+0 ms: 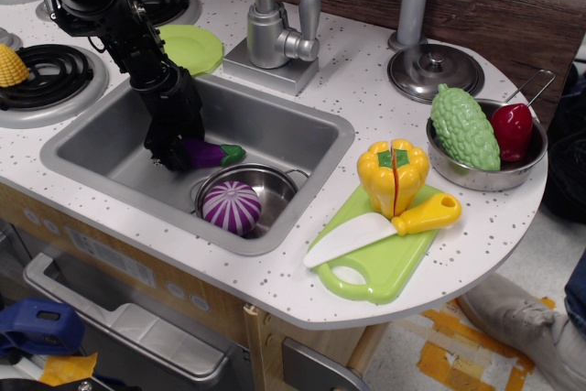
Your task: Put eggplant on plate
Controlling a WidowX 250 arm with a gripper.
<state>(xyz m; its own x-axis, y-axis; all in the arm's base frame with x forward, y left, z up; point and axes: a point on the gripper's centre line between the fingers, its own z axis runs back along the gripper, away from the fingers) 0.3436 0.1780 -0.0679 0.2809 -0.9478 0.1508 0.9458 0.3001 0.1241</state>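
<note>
The dark-purple eggplant (211, 153) with a green stem cap is in the grey sink (275, 125), held at its left end by my black gripper (174, 154), which is shut on it. The eggplant sticks out to the right of the fingers, just above the sink floor and beside a small steel pot. The lime-green round plate (192, 48) lies on the counter behind the sink, left of the faucet, partly hidden by my arm.
A steel pot holds a purple-and-white striped ball (231, 206) in the sink. The faucet (272, 34) stands behind. A green cutting board (385, 258) with a knife and yellow pepper lies to the right. A bowl (485, 167) holds vegetables. Stove burners (50, 75) are on the left.
</note>
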